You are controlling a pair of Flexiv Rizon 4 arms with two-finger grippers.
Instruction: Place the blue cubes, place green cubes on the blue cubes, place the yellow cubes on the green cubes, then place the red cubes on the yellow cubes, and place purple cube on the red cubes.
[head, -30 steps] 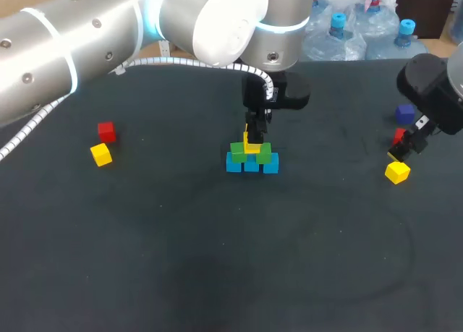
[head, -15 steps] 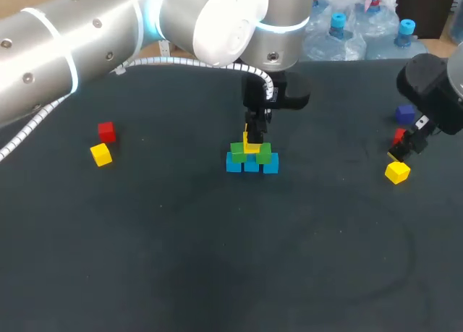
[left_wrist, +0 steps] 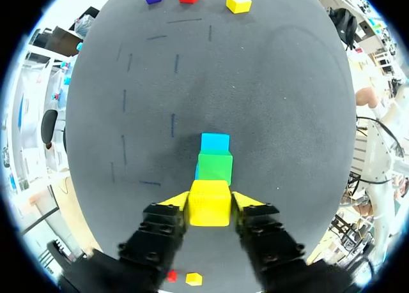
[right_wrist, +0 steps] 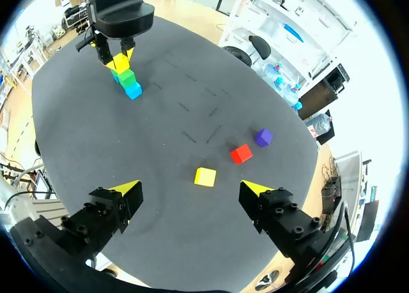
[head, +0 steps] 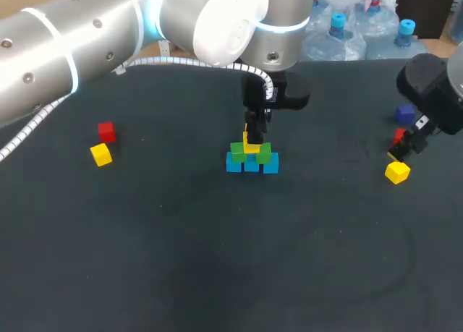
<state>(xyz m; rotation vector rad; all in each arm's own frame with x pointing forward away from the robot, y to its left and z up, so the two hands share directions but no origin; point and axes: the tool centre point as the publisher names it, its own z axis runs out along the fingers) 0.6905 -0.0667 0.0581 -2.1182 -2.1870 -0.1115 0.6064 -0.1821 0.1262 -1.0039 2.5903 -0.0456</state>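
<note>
A row of three blue cubes (head: 252,166) sits mid-table with two green cubes (head: 264,155) on top. A yellow cube (head: 251,147) rests on the green ones, and my left gripper (head: 252,139) stands straight above it. In the left wrist view the yellow cube (left_wrist: 209,202) lies between the yellow fingertips (left_wrist: 176,201), which touch both its sides, over a green cube (left_wrist: 215,167) and a blue cube (left_wrist: 215,142). My right gripper (right_wrist: 190,189) hangs open at the right, above a loose yellow cube (right_wrist: 205,176), a red cube (right_wrist: 241,154) and the purple cube (right_wrist: 262,137).
At the table's left lie another red cube (head: 106,132) and yellow cube (head: 101,155). The right-hand loose cubes are a yellow cube (head: 396,172), a red cube (head: 398,136) and the purple cube (head: 405,113). The dark cloth between the stack and both cube groups is bare.
</note>
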